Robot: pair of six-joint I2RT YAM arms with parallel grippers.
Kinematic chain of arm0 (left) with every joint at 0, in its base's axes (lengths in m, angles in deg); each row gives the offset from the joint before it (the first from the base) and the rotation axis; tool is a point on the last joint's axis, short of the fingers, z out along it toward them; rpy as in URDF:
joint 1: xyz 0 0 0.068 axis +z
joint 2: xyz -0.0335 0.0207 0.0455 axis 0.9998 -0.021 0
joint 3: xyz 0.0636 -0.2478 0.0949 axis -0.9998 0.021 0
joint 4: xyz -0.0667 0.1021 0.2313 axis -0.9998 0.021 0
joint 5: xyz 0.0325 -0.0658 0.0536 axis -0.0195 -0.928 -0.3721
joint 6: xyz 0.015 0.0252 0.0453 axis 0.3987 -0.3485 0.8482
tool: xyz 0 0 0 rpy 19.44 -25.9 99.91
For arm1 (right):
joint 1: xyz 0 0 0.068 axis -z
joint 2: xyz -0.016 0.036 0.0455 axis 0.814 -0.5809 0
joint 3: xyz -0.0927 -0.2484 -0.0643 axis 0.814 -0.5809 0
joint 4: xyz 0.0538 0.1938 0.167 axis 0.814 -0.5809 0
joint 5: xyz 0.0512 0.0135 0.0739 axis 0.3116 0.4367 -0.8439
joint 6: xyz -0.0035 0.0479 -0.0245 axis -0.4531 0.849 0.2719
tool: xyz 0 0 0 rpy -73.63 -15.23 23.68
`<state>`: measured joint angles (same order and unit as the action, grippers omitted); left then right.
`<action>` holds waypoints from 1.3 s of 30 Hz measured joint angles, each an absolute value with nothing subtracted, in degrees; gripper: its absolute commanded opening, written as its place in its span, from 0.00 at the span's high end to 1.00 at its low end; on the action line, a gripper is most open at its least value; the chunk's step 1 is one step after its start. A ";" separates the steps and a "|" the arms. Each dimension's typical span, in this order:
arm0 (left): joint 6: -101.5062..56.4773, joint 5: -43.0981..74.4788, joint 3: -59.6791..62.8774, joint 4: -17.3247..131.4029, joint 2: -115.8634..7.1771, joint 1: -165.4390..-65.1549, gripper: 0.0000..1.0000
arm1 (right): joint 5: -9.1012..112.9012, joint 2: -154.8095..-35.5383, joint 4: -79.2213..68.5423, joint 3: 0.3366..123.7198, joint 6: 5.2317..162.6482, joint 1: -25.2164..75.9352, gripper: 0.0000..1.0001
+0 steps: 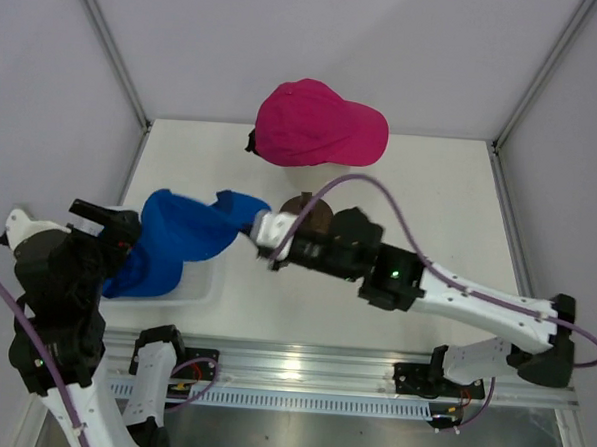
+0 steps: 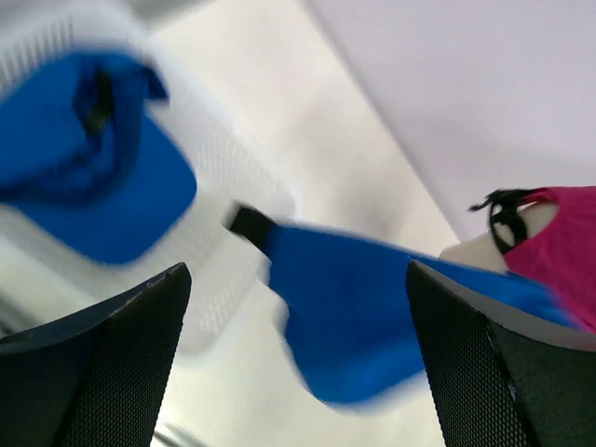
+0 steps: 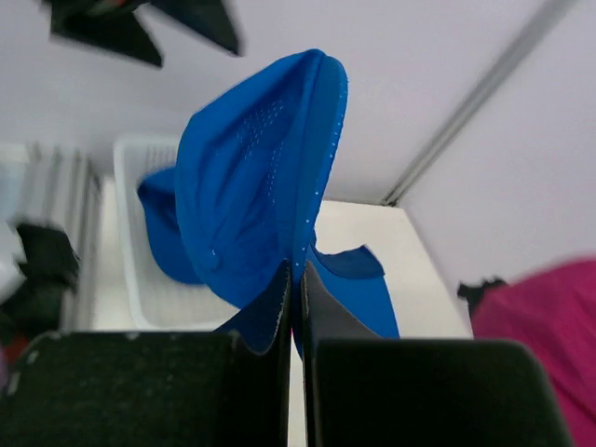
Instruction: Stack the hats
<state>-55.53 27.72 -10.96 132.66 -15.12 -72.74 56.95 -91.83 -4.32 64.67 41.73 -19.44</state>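
Observation:
My right gripper (image 1: 262,232) is shut on the edge of a royal blue hat (image 1: 183,232) and holds it up over the white mesh basket (image 1: 197,290). In the right wrist view the fingers (image 3: 279,298) pinch its fabric (image 3: 261,186). A second blue hat (image 3: 158,233) lies in the basket; it also shows in the left wrist view (image 2: 84,177). A magenta-pink hat (image 1: 319,124) sits on the mannequin head at the back. My left gripper (image 1: 113,219) is open and empty, just left of the held hat (image 2: 372,307).
The cream mannequin head (image 2: 475,251) under the pink hat stands on a brown stand (image 1: 314,212), right behind my right wrist. The basket sits at the table's front left. White walls with metal posts close in the back and sides.

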 measured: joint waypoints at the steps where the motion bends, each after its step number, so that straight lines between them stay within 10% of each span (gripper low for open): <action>1: -53.22 28.42 -12.49 131.11 -14.84 -72.74 0.01 | 56.82 -89.29 -4.25 64.52 47.61 -17.89 1.00; 11: -33.57 20.64 -13.43 110.01 -6.64 -72.83 0.01 | 59.11 -77.21 -23.40 75.36 105.53 -4.80 1.00; 20: -30.81 10.19 3.79 108.00 -5.64 -72.83 0.01 | 46.33 -56.13 -29.17 40.09 147.45 9.60 1.00; 30: -36.34 -0.71 13.93 105.47 -4.59 -72.83 0.00 | 46.61 -47.11 -14.31 33.99 162.82 15.68 1.00; 39: -40.47 -4.71 22.44 104.38 -5.13 -72.83 0.01 | 50.50 -46.89 -37.34 42.36 156.35 16.55 1.00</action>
<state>-40.47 -4.71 22.44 104.38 -5.13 -72.83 50.50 -46.89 -37.34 42.36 156.35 16.55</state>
